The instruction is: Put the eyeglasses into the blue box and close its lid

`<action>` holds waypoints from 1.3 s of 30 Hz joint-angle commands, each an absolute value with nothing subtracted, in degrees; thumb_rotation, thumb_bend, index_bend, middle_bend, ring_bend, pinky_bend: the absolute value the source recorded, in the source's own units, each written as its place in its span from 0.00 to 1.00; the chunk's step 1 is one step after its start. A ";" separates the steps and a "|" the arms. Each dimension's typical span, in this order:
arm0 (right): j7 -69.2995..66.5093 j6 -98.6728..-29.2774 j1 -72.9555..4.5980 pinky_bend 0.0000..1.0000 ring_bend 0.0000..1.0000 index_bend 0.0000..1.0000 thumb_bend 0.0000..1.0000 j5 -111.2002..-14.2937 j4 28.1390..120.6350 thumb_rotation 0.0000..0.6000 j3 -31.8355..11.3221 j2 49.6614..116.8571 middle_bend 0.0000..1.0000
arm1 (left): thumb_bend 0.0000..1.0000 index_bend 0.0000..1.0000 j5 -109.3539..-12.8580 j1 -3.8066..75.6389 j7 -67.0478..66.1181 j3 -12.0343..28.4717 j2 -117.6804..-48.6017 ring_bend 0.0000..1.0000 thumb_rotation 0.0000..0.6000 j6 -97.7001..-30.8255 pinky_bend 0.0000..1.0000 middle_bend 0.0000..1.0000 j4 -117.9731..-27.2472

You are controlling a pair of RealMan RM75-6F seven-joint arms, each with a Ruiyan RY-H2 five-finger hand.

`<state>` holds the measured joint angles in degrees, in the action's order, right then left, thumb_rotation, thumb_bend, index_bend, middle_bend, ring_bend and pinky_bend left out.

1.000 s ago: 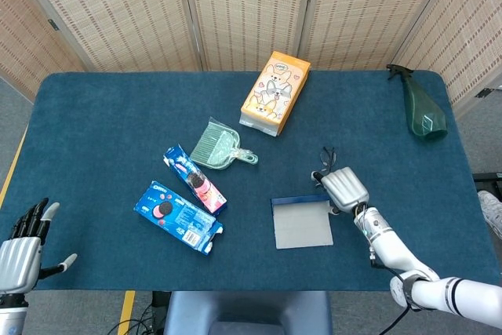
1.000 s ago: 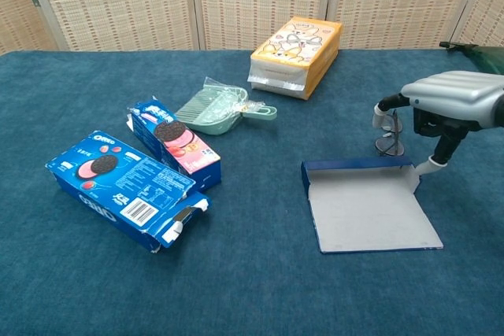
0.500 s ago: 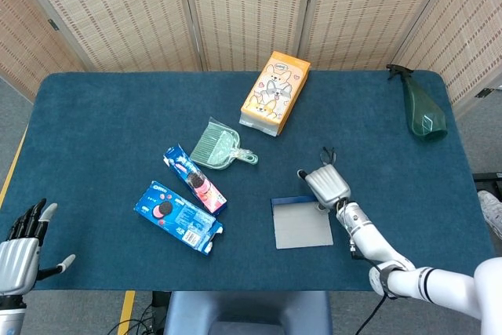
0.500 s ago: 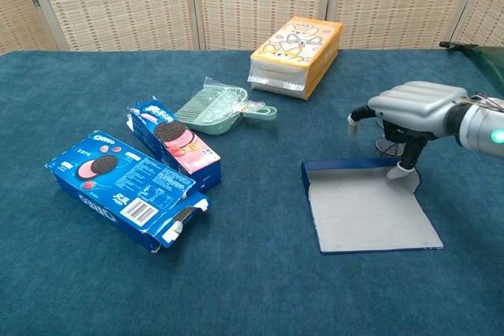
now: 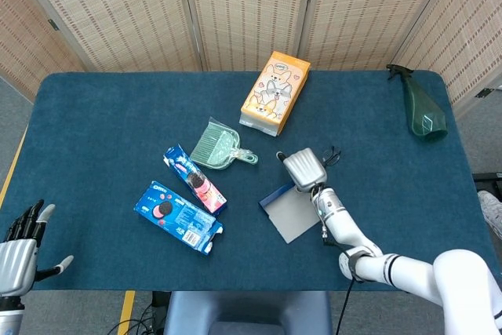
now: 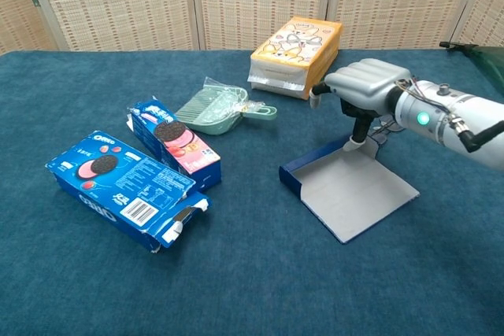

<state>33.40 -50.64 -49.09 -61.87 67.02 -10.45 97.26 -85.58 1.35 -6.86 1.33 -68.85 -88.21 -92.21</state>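
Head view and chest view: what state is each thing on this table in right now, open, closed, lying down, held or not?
Flat blue box: open, nothing inside, turned askew.
Black eyeglasses: on the cloth beside the box, not in it.
Right hand: fingers pointing down at the box's far edge, holding nothing.
Left hand: open, off the table's near corner.
Blue cookie box: lying flat, end flap torn open.
Green spray bottle: lying on its side.

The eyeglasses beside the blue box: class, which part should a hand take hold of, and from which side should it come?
Probably the frame's top, from above. The eyeglasses look to lie flat on the table, just behind the right hand and beside the blue box. They are thin and partly hidden, so a light pinch seems safest.
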 commanded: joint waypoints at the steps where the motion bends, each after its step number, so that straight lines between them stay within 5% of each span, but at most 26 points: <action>1: 32.85 -49.56 -49.33 1.00 1.00 0.27 0.02 -62.46 68.27 1.00 -10.03 95.95 1.00 | 0.13 0.00 -85.49 1.23 -6.73 1.30 -68.82 0.00 1.00 -88.27 0.16 0.00 -92.12; 15: 27.40 -46.98 -46.30 1.00 1.00 0.27 0.11 -63.36 75.53 1.00 -7.37 82.61 1.00 | 0.13 0.00 -85.52 1.14 -6.12 1.16 -69.18 0.00 1.00 -87.98 0.16 0.00 -91.40; 23: 28.33 -43.42 -47.82 1.00 1.00 0.28 0.25 -60.91 67.47 1.00 -6.82 85.95 1.00 | 0.13 0.00 -85.42 0.94 -6.20 1.15 -69.14 0.00 1.00 -88.12 0.16 0.00 -91.45; 39: 25.33 -38.44 -49.45 1.00 1.00 0.35 0.29 -60.15 54.03 1.00 -6.57 92.87 1.00 | 0.13 0.00 -84.58 0.33 -6.18 1.03 -68.98 0.00 1.00 -87.98 0.16 0.00 -91.37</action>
